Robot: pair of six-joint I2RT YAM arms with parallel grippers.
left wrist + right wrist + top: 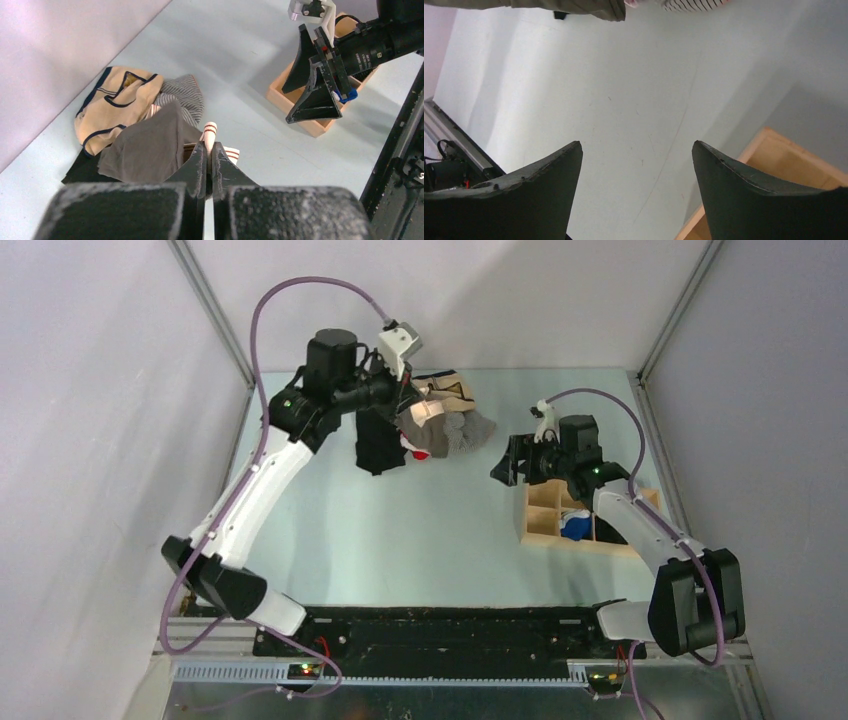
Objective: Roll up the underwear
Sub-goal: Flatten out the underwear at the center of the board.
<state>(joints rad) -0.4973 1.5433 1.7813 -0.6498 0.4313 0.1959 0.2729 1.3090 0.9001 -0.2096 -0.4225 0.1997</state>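
The underwear (145,147) is olive-brown fabric with a cream waistband (211,131) that has thin red-brown stripes. My left gripper (209,146) is shut on that waistband, and the fabric hangs to its left over the clothes pile. In the top view the left gripper (407,398) is at the back of the table with the underwear (436,432) bunched below it. My right gripper (512,462) is open and empty above bare table, left of the wooden box; in its wrist view the fingers (636,146) stand wide apart. An edge of the underwear (574,6) shows at the top there.
A beige garment with dark trim (116,102), a grey striped garment (186,94) and a black garment (378,445) lie in the pile at the back wall. A wooden compartment box (540,530) holding a blue item (575,528) stands under the right arm.
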